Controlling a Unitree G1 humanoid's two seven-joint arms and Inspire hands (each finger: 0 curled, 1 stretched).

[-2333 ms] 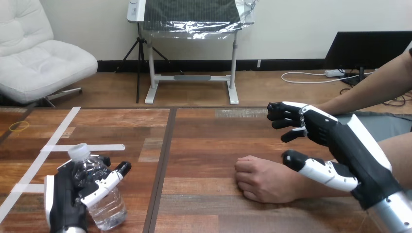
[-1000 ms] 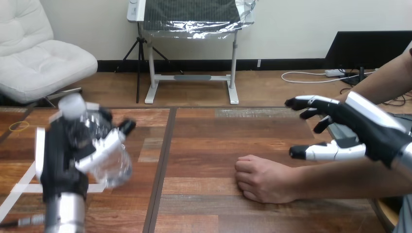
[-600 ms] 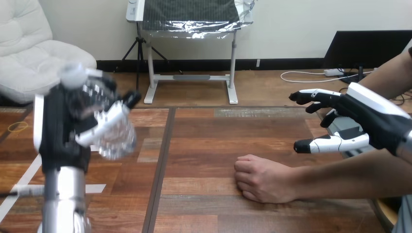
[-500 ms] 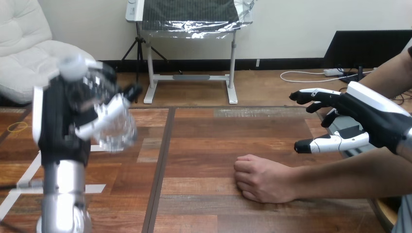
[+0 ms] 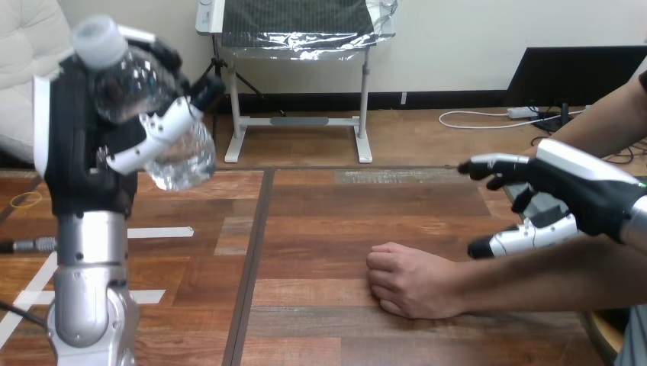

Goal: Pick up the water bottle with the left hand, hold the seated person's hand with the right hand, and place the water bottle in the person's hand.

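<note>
Grips the water bottle [image 5: 183, 156] in the left hand [image 5: 76, 152], with fingers and thumb curled round its clear body. Holds it high above the table [image 5: 328, 213] at the view's left. Carries it tilted, with the white cap up and toward the left and the base lower and toward the right. Props it on a silver left forearm [image 5: 88, 282] that stands almost upright from the bottom edge.

Holds the right hand [image 5: 580, 194] off the wood at the view's right. Spreads its fingers, slightly bent and pointing left, with the thumb stretched out beneath them and nothing held between. Hovers it above the person's forearm, behind and to the right of the person's hand [image 5: 412, 282]. Cannot tell whether thumb and forearm touch.

Looks down on the person's hand resting on the table right of centre, loosely closed, knuckles to the left. Places it well apart from the bottle.

Looks across reddish-brown wooden planks, glossy in places. Shows a dark seam [image 5: 255, 252] running from the near edge to the far edge, just left of centre. Shows white tape strips [image 5: 156, 232] on the left half, beside and behind the forearm. Shows a small yellow ring [image 5: 29, 200] lying flat near the left edge.
</note>
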